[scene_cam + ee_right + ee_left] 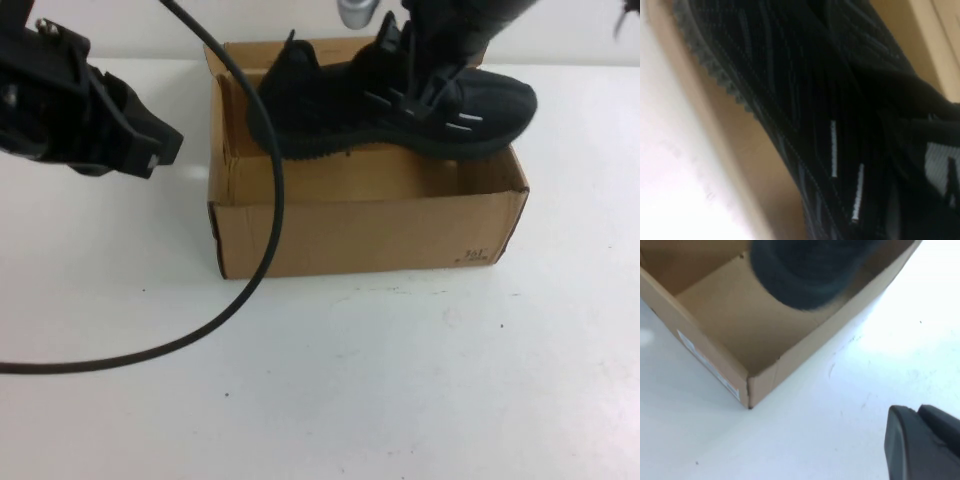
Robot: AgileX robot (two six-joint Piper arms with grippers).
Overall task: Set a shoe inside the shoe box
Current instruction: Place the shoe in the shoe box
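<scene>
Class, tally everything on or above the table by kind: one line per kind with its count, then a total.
Black sneaker, held over the box by the right pincer: 1
Cardboard shoe box: 1
Pincers, the left pincer hovering left of the box: 2
Black cable: 1
Total: 5

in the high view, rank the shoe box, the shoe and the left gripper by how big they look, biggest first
1. shoe box
2. shoe, held above the box by the right gripper
3. left gripper, beside the box; being nearer the camera inflates it
</scene>
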